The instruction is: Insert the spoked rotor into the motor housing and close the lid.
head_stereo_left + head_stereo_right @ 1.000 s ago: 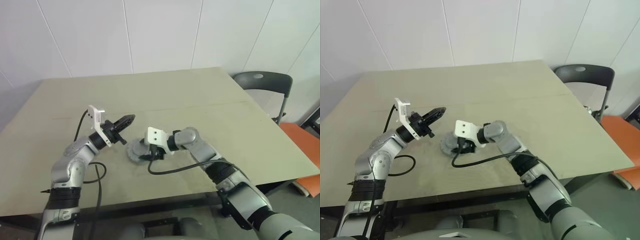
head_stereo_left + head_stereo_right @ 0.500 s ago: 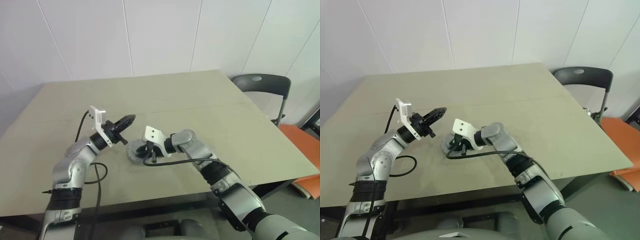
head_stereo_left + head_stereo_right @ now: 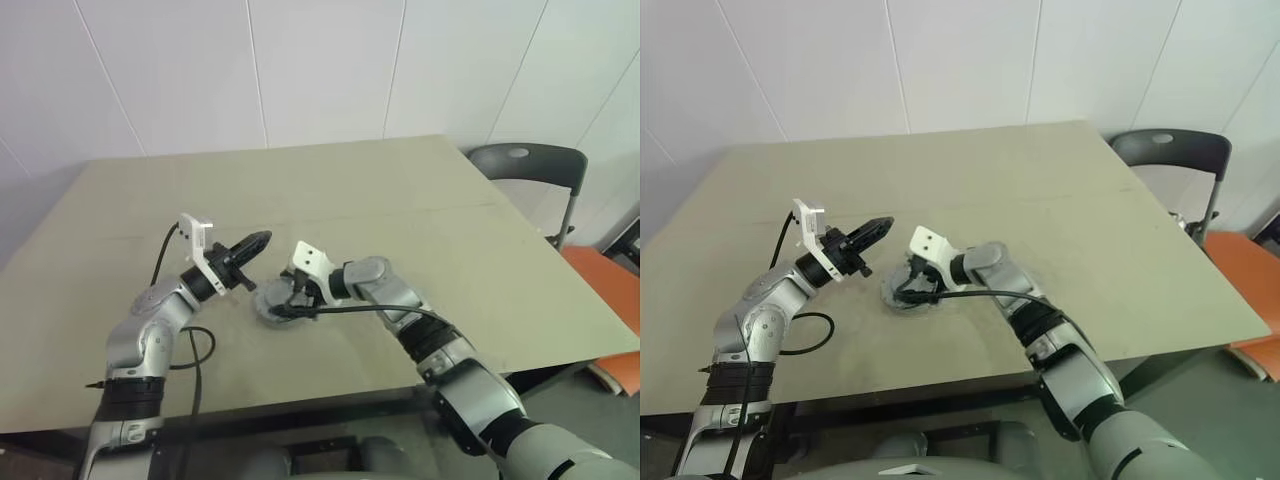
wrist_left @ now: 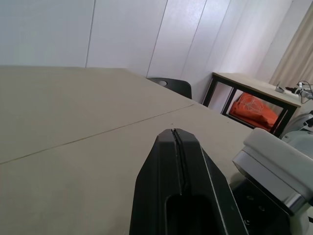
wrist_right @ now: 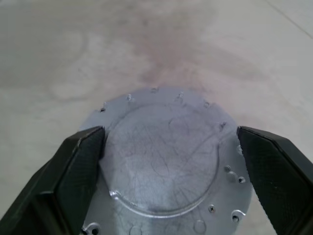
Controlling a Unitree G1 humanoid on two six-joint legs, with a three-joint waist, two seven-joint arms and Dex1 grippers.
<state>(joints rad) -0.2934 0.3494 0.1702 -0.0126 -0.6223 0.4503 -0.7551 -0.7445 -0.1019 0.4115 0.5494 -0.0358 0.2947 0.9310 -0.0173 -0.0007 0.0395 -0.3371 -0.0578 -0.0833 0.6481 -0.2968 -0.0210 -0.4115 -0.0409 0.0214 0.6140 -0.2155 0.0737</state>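
Right gripper [image 5: 168, 161] is spread wide astride the lid [image 5: 166, 161], nothing gripped; left gripper [image 3: 262, 239] is held shut, empty, just left.

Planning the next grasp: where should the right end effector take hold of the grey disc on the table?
Probably across its outer rim, coming from above. The disc lies flat, round and thin, so only opposite edges offer purchase; the right end effector, fingers spread, already straddles it.

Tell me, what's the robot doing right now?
Left gripper shut, empty, raised beside the work. Right gripper open, fingers straddling a round silver metal part flat on the table. Nothing in the way.
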